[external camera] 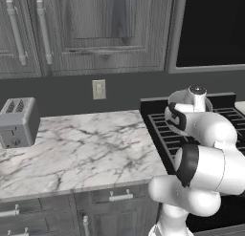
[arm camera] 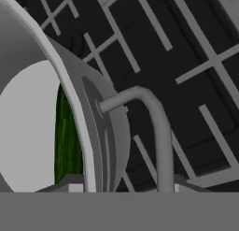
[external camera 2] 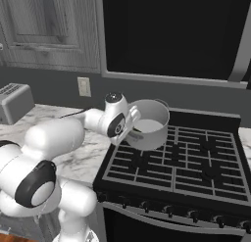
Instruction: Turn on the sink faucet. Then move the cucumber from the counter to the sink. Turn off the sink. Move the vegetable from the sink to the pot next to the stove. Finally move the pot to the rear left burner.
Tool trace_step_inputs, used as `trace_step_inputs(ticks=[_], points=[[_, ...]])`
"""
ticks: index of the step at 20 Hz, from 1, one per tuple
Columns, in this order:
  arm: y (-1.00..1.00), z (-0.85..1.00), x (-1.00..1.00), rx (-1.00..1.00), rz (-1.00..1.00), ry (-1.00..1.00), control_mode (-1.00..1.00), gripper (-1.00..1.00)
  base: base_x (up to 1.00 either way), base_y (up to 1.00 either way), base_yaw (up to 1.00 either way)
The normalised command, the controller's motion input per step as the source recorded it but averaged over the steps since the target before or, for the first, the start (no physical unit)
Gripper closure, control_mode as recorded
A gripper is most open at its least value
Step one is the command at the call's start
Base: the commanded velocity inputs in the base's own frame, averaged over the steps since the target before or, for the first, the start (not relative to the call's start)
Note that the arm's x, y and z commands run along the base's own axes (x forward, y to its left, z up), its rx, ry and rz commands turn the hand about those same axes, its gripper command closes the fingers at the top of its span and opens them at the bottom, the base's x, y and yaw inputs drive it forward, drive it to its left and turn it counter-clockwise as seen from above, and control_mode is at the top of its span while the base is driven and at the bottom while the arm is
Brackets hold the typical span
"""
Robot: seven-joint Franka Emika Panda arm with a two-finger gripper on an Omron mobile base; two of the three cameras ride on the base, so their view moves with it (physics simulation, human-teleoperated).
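Observation:
A grey metal pot [external camera 2: 149, 122] hangs tilted over the left rear part of the black stove [external camera 2: 196, 160]. My gripper [external camera 2: 130, 124] is shut on the pot at its left side, by the loop handle [arm camera: 156, 132]. In the hand view the dark green cucumber [arm camera: 67, 139] lies inside the pot, behind the rim [arm camera: 70, 97]. The grates [arm camera: 186, 52] lie below. In the left base view my arm covers most of the pot [external camera: 209, 105], which sits over the stove [external camera: 158, 127]. The sink and faucet are out of view.
The white marble counter [external camera: 86, 149] stretches left of the stove, with a silver toaster [external camera: 18, 121] at its far left and a wall outlet [external camera: 99, 89] behind. Round knobs [external camera 2: 169, 210] line the stove front. Grey cabinets [external camera: 86, 29] hang above.

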Motion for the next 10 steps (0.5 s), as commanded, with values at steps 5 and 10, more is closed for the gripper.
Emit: trace_step_inputs(ticks=[5,10], points=[[0.00,0.00,0.19,0.00,0.00,0.00,-1.00,1.00,0.00,0.00,0.00],[0.00,0.00,0.21,0.00,0.00,0.00,-1.00,1.00,0.00,0.00,0.00]])
